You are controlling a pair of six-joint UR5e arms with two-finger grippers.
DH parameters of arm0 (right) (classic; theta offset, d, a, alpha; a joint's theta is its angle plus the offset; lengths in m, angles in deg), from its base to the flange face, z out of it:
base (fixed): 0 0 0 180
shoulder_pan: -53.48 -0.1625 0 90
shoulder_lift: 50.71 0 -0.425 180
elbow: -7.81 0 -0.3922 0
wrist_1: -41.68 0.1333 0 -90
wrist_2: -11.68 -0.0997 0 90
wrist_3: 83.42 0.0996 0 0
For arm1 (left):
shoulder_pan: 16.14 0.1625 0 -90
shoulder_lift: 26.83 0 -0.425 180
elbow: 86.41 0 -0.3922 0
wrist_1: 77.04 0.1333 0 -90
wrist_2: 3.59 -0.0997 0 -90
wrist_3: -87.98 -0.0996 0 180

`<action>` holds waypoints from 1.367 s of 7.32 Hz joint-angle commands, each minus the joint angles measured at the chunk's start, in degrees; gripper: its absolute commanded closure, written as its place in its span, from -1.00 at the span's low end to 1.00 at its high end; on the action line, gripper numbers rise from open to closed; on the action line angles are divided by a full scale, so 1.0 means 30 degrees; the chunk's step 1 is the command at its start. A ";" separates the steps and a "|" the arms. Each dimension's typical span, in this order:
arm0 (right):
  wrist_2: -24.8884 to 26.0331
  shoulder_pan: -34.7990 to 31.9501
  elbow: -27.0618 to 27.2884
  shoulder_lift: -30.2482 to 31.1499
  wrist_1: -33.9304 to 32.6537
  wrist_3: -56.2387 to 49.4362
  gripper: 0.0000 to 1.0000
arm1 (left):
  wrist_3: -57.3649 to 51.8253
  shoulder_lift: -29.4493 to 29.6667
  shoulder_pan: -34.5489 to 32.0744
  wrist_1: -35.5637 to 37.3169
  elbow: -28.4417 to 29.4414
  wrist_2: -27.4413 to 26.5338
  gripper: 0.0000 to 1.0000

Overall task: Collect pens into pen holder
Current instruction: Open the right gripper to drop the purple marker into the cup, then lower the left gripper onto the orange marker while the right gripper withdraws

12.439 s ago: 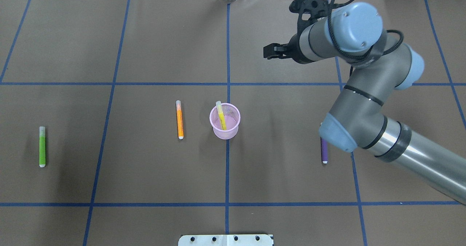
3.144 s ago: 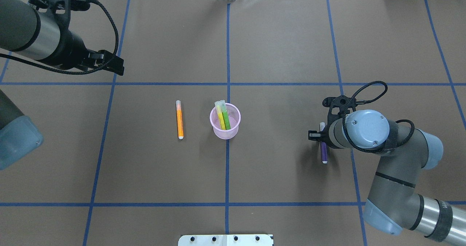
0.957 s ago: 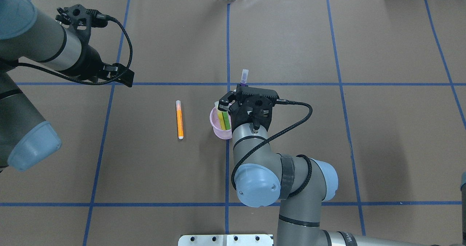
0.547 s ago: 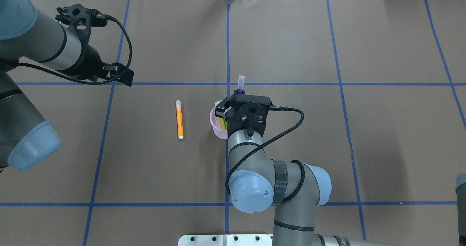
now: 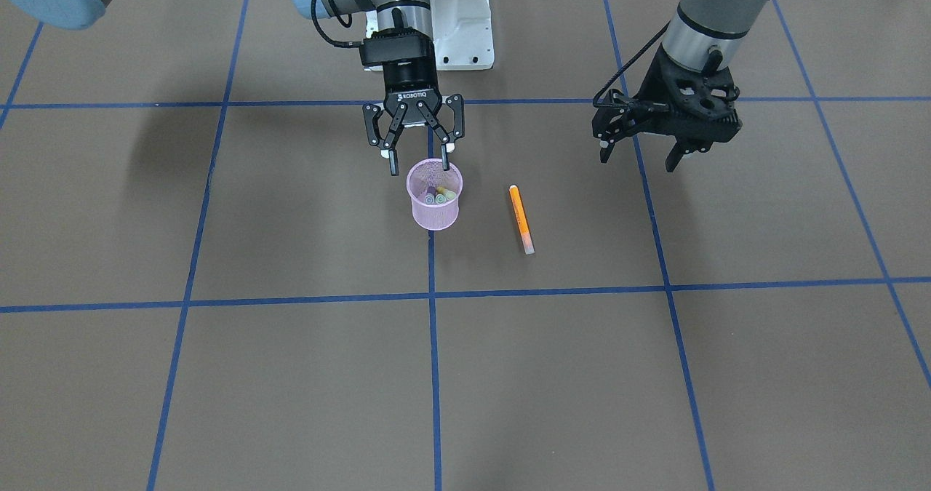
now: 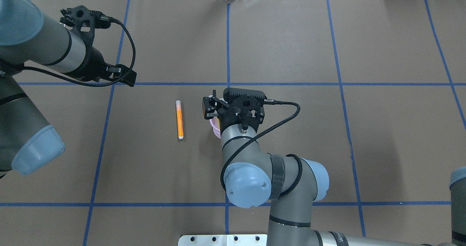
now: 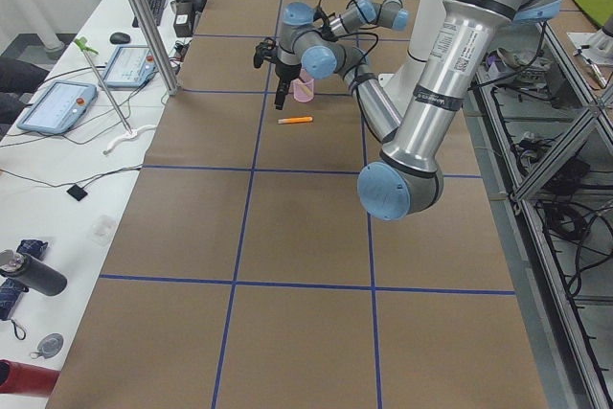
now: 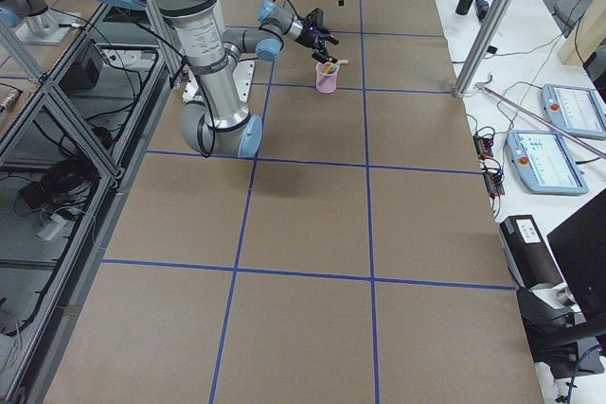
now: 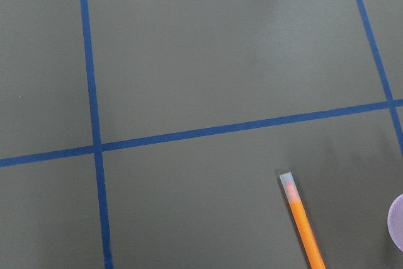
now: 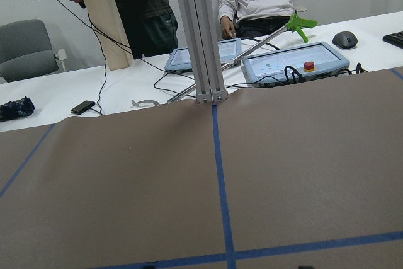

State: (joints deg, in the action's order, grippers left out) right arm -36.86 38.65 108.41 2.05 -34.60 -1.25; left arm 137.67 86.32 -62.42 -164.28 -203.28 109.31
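The pink mesh pen holder [image 5: 434, 211] stands at the table's middle with the purple, green and yellow pens [image 5: 439, 195] inside it. My right gripper [image 5: 419, 164] hangs open and empty just above the holder's rim. From overhead the right gripper [image 6: 214, 109] and wrist cover most of the holder [image 6: 215, 130]. The orange pen [image 5: 521, 219] lies flat beside the holder; it also shows in the overhead view [image 6: 179, 119] and the left wrist view [image 9: 303, 222]. My left gripper [image 5: 636, 162] is open and empty, in the air some way from the orange pen.
The white robot base plate [image 5: 465, 36] sits at the table edge behind the holder. Blue tape lines [image 5: 433, 298] grid the brown table. Tablets, cables and people stand past the far edge [image 10: 277, 61].
My right gripper held the purple pen upright over the holder; it has now opened and the pen sits in the holder. The left gripper has drifted slightly towards the orange pen.
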 commanded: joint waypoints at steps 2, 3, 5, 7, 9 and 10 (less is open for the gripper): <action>-1.0765 -0.5292 0.0334 0.0137 -0.1750 -0.1159 -0.99 | 0.0800 0.1533 0.1450 -0.0014 0.1185 -0.0105 -1.00; -1.3761 -0.7227 0.0306 0.0166 -0.2170 -0.3055 -0.99 | 0.1764 0.1801 0.1976 -0.0014 0.1685 -0.0163 -1.00; -2.0382 -1.1328 0.0306 0.0662 -0.3139 -0.5813 -1.00 | 0.4746 0.2792 0.2214 -0.0478 0.4047 -0.0105 -1.00; -2.4262 -1.4352 0.0247 0.1802 -0.3895 -0.9790 -1.00 | 0.5700 0.4462 0.2450 -0.1243 0.7242 -0.0105 -0.98; -2.6117 -1.6378 0.0247 0.2303 -0.5565 -1.4915 -1.00 | 0.6019 0.4645 0.2653 -0.2872 0.9064 -0.0105 -0.87; -2.6357 -1.6822 0.0421 0.2740 -0.5746 -1.5722 -1.00 | 0.7356 0.4703 0.3003 -0.3581 0.9856 -0.0105 -0.71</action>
State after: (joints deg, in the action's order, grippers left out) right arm -113.79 -9.22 109.27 8.85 -50.23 -42.76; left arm 156.38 100.08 -54.39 -172.00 -177.01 109.02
